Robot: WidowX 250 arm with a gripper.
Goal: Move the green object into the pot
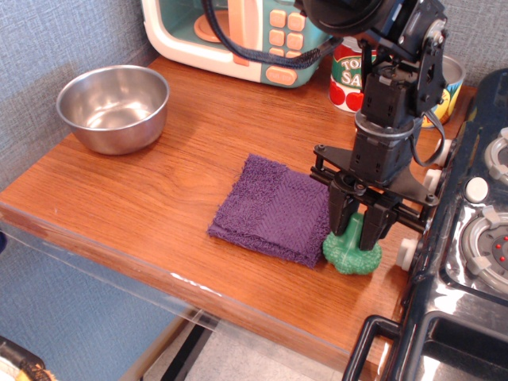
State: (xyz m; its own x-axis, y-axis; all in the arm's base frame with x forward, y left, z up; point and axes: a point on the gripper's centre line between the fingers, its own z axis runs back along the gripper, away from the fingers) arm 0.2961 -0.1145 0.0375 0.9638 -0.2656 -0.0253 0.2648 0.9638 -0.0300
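We see a reddish-brown wooden countertop (182, 167) with a grained, slightly glossy surface and a clear plastic strip along its front edge. Behind it rises a grey-blue textured wall (63, 40).

The black robot gripper (359, 228) points straight down near the counter's right end. Its two fingers have drawn in close against the stalk of the small green plastic toy broccoli (352, 252), which stands between them with its bumpy crown resting on the wood. They appear to grip the stalk.

The broccoli sits just beside the right corner of a folded purple terry cloth (274, 209), which lies flat in the middle of the counter. The round shiny stainless-steel pot (113, 107) stands well apart, at the far left, empty.

At the back stands a cream and teal toy microwave (238, 36). A red tomato sauce tin (348, 75) stands behind the arm. A black toy stove (468, 262) borders the counter on the right.
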